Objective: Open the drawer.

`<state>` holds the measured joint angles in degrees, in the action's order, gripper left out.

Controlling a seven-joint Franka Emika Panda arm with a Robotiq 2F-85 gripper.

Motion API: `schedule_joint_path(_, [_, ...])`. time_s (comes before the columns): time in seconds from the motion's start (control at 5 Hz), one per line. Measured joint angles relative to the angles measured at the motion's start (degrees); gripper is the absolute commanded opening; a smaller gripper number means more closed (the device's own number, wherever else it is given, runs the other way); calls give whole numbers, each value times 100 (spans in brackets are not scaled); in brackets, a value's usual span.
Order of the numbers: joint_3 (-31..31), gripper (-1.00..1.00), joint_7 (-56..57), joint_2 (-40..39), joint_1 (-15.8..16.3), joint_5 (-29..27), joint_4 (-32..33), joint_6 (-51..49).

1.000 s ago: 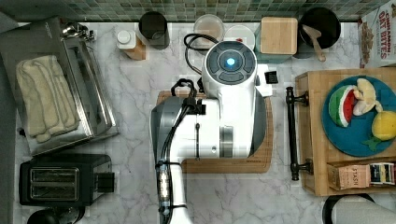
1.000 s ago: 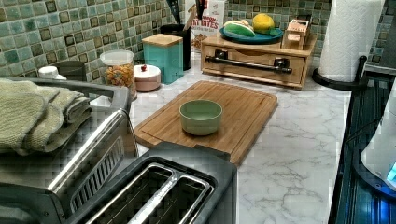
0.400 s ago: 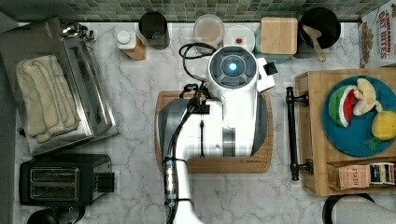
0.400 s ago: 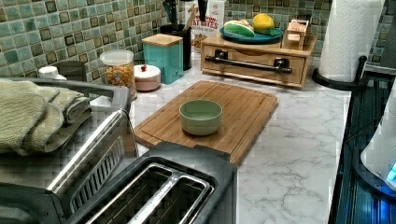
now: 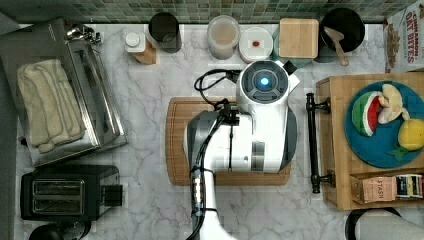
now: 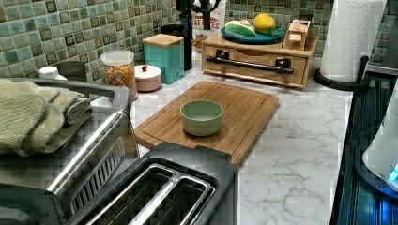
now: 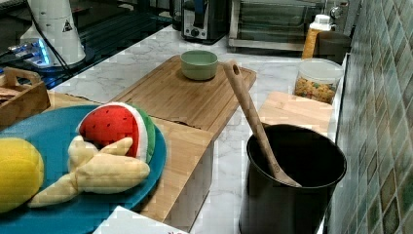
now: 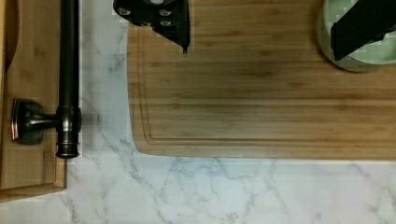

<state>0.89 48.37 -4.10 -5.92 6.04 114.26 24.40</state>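
Note:
The light-wood drawer [image 6: 253, 70] sits shut in its wooden box, at the top view's right. Its long black bar handle [image 5: 312, 142] runs on two black posts and faces the cutting board. In the wrist view the handle [image 8: 69, 70] and one post [image 8: 39, 126] lie beside the board's corner. My gripper [image 8: 261, 51] is open, hovering above the board and apart from the handle. One black finger [image 8: 163, 18] is over the board's edge near the handle, the other over a green bowl [image 8: 359, 51]. My white arm [image 5: 263, 115] covers the gripper in the top view.
A cutting board [image 6: 234, 108] carries the green bowl [image 6: 202, 117]. A blue plate of toy fruit [image 5: 385, 125] and a tea box tray [image 5: 385, 187] sit on the drawer's box. Canisters and a black pot with a wooden spoon [image 7: 287, 185] line the wall. Toaster oven [image 5: 60, 100] and toaster [image 5: 65, 192] stand at the top view's left.
My arm has swung toward the top view's right and slightly down, bringing the wrist closer to the drawer's handle. The drawer and bowl have not moved.

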Motion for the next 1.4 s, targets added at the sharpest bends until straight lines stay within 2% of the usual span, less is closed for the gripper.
schedule_joint_path(0.2, [-82,100,532,-1,-218,152,201,532])
schedule_joint_path(0.8, [-503,100,943,-3,-997,511,615,1583])
schedule_joint_path(1.0, [-623,100,943,-31,-1090,546,772,1634])
schedule_joint_path(1.4, [-649,100,943,-14,-1020,548,1287,1858])
